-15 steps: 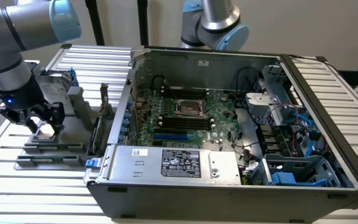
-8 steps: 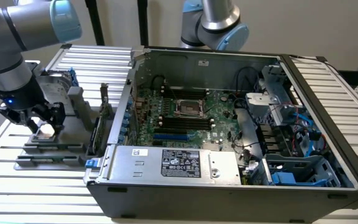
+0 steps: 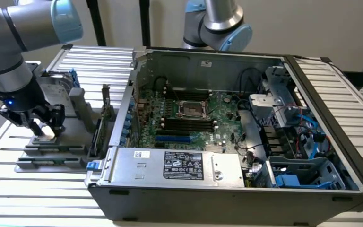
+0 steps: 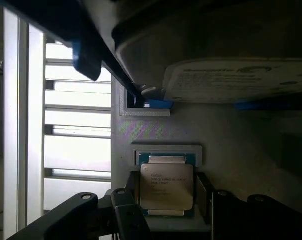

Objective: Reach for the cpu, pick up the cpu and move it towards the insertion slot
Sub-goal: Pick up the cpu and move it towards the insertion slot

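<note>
A: Hanging over the grey fixture (image 3: 49,158) on the slatted table (image 3: 17,198), the arm (image 3: 14,85) points straight down, to the exterior view's left of the open computer case (image 3: 232,203). How do its jaws stand?

B: Apart, one on each side of the cpu (image 4: 166,187). In the wrist view they sit just beside two opposite edges of it. Whether they press on those edges cannot be told.

A: And the cpu itself?

B: It lies flat in a pale holder (image 4: 165,149) on the fixture. Its silvery top faces up with printed lines on it, and a green rim shows around the metal.

A: Where is the insertion slot?

B: The insertion slot (image 3: 191,109) is inside the case on the green board (image 3: 222,106), a shiny frame around a dark centre. Long black memory slots (image 3: 185,124) run just beside it. It is well apart from the cpu, on the far side of the case's wall.

A: Anything else near the jaws?

B: A silver hard drive (image 4: 230,80) with blue brackets (image 4: 158,104) stands near the cpu.
</note>
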`<state>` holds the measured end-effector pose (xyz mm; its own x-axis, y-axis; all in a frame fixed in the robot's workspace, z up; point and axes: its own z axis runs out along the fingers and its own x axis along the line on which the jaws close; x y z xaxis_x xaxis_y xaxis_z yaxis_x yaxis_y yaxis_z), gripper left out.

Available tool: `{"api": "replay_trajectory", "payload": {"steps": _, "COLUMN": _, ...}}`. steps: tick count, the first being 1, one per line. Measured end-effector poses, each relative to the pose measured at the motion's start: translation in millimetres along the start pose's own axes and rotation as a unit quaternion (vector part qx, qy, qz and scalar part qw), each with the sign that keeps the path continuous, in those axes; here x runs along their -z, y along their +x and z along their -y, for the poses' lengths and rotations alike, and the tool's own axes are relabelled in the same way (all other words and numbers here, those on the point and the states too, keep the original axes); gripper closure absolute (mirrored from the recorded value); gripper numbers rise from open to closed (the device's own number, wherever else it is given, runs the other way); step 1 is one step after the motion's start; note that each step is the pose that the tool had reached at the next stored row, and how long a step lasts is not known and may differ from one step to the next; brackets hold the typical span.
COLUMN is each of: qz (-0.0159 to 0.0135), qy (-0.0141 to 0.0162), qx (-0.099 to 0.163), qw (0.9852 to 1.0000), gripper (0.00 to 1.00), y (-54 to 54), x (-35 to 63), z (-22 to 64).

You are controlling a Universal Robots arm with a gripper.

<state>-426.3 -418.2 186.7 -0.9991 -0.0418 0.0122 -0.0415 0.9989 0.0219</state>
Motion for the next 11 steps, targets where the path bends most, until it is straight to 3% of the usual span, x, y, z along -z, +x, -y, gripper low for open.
{"api": "replay_trajectory", "payload": {"steps": 11, "qz": 0.0005, "qy": -0.0002, "qx": 0.000, "qw": 1.0000, "gripper": 0.46, "y": -0.1, "x": 0.9, "z": -0.1}}
